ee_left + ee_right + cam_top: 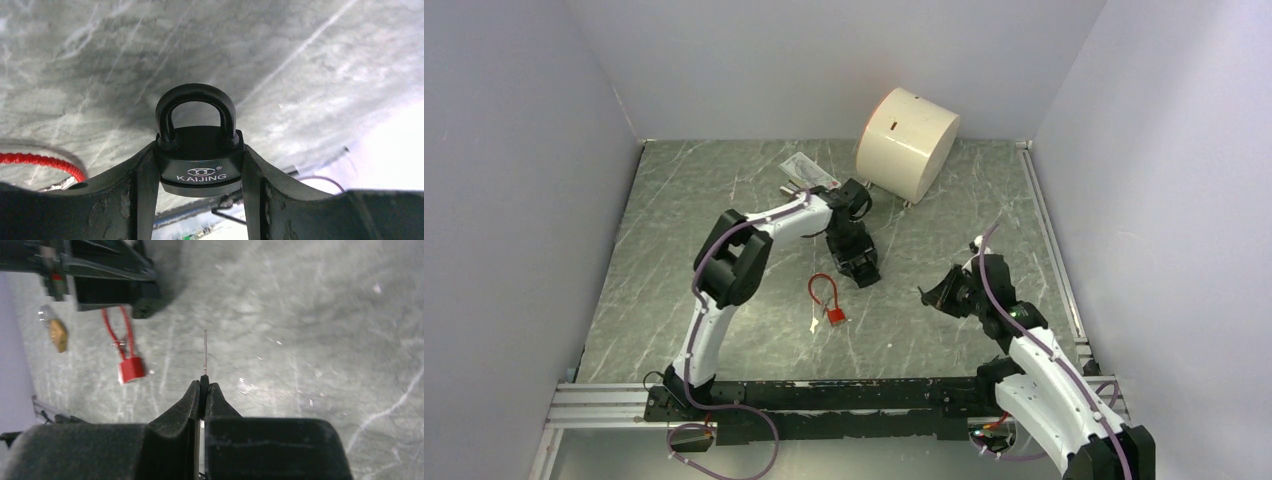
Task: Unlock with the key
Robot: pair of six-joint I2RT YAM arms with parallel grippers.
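Top view, centre: the left pincer (198, 150) is closed on the black padlock (199, 172), its two fingers pressing the flat sides of the body while the closed shackle points away from the wrist camera, toward the upper middle of that frame. Right of centre in the top view, the right pincer (204, 385) is narrowed to a pinch on the key (205, 352), which we see only as a thin line, apparently the blade edge-on, rising toward mid-frame. A red cable lock (834, 314) lies on the surface (724, 200) below centre, between the two arms and well apart from both. We judge the hazards as follows. The keyway is not visible in any view and may face into the left pincer, leaving the blade no approach. The key, held only at its end, could pivot if it meets the body off-axis. The padlock, clamped on smooth faces, could slide or twist under insertion force and drop to the surface.
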